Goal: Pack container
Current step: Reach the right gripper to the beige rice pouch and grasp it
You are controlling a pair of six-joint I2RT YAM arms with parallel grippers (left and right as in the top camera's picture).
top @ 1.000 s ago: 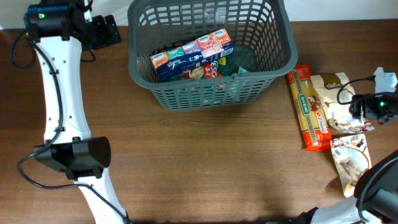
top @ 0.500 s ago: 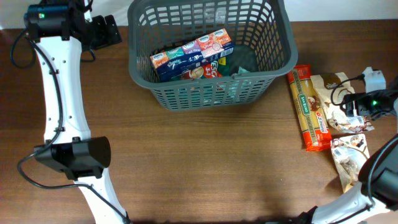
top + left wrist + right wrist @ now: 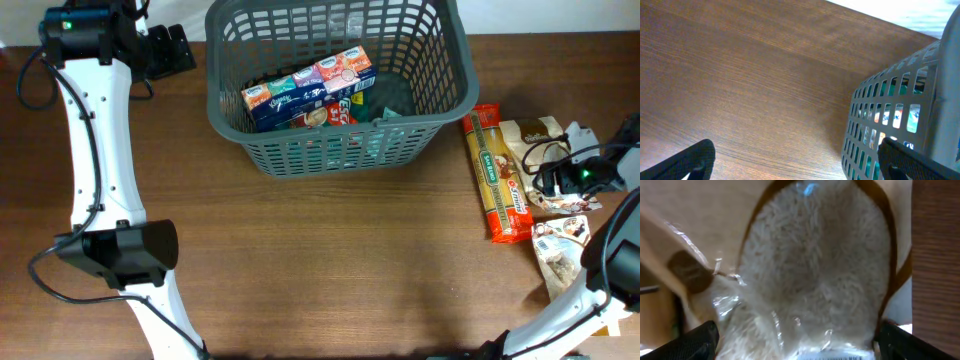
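Left pincer (image 3: 795, 150): stood wide apart, empty; container (image 3: 875, 110) just beside one finger.
Right pincer (image 3: 795, 331): stood wide apart; rice bag (image 3: 815, 260) lay close beneath it.

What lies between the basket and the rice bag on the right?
One long orange pasta packet, lying flat between the basket and the rice bag, close against the bag. Nothing else lies in that stretch. The overhead view shows it.

White arms (image 3: 97, 130), black joints (image 3: 125, 254)
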